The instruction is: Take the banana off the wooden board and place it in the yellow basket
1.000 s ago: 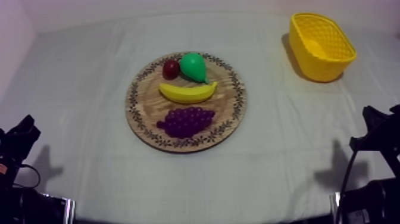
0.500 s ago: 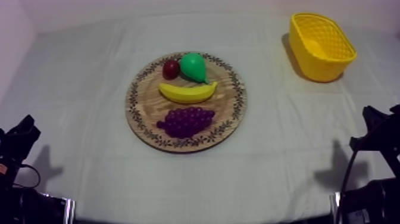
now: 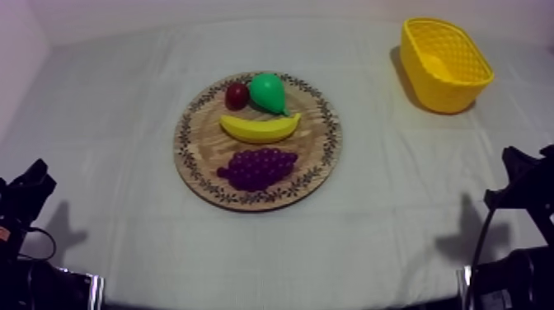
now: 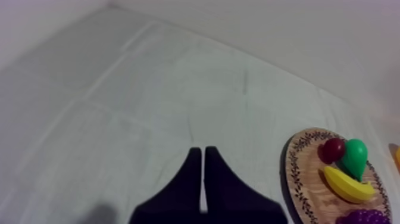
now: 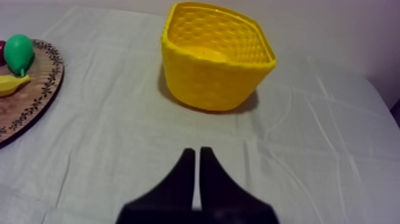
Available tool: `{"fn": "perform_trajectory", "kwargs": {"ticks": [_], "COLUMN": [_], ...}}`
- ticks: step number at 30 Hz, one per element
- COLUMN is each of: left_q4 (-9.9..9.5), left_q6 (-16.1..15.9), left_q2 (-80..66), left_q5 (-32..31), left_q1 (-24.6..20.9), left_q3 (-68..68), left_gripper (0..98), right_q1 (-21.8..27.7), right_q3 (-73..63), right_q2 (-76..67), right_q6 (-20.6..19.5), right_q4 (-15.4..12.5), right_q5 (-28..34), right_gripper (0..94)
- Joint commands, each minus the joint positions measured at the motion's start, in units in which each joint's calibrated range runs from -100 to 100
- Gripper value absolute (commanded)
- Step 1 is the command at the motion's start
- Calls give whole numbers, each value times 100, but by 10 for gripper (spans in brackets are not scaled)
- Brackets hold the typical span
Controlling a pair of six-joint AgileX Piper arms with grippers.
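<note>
While the left tool (image 4: 203,156) and right tool (image 5: 197,156) sit closed on nothing at the worktop's (image 3: 124,124) near edge, the banana (image 3: 260,127) lies across the board's (image 3: 317,165) middle. It looks a light, stiff, smooth toy, best pinched across its thick middle. Grapes (image 3: 257,167) crowd it at 6 o'clock, the pear (image 3: 268,92) and small red fruit (image 3: 237,96) at 12. The basket (image 3: 437,91) stands well apart at 2 o'clock.

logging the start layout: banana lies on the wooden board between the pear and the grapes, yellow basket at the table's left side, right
One slip: the yellow basket stands at the table's right side, as the top view shows. The banana does lie on the wooden board between the pear and the grapes.
</note>
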Motion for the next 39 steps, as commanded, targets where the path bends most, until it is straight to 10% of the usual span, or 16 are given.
{"fn": "perform_trajectory", "kwargs": {"ticks": [1,39], "left_q4": [-3,-3], "left_q6": [2,2], "left_q2": [-5,-5], "left_q5": [-2,-2], "left_q1": [-1,-1], "left_q3": [-1,-1], "left_gripper": [1,1], "right_q1": [1,-8], "right_q3": [1,1], "right_q2": [0,21], "right_q6": [-2,91], "right_q4": [2,-32], "right_q5": [1,31], "right_gripper": [6,6]}}
